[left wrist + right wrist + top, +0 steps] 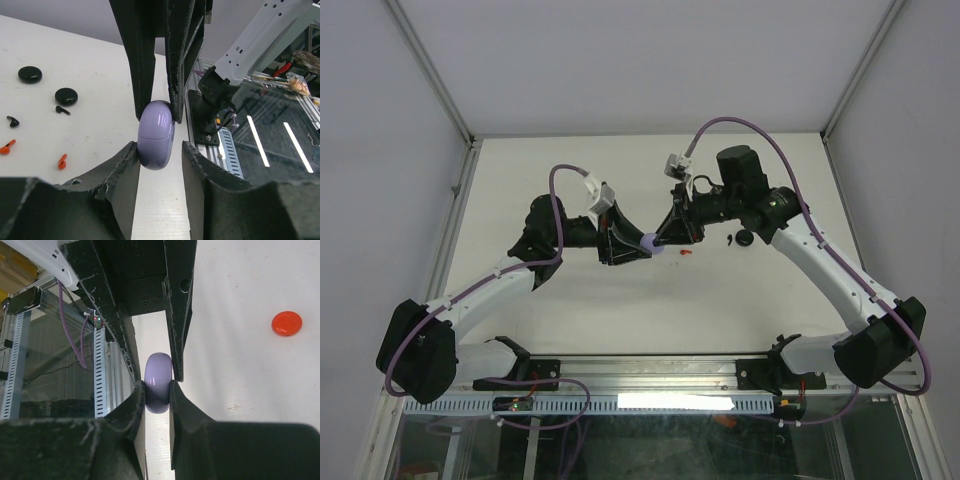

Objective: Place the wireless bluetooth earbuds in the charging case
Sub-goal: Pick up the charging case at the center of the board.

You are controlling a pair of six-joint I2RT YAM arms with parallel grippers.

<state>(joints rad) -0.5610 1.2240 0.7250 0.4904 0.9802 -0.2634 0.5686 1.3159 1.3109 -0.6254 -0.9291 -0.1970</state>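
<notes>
Squarely between both grippers sits the lilac charging case point(156, 134), its lid closed. The right gripper point(157, 390) pinches it, jaws narrow, with a pad pressed against each side. The left gripper point(160, 156) meets the case from the opposite end with its jaws slightly wider than the case: one fingertip point(125, 165) touches its side, and the other stands just apart. The wireless bluetooth earbuds point(62, 161), two red and two black, lie loose on the table point(100, 60) well apart from the case, near two black discs point(66, 96).
</notes>
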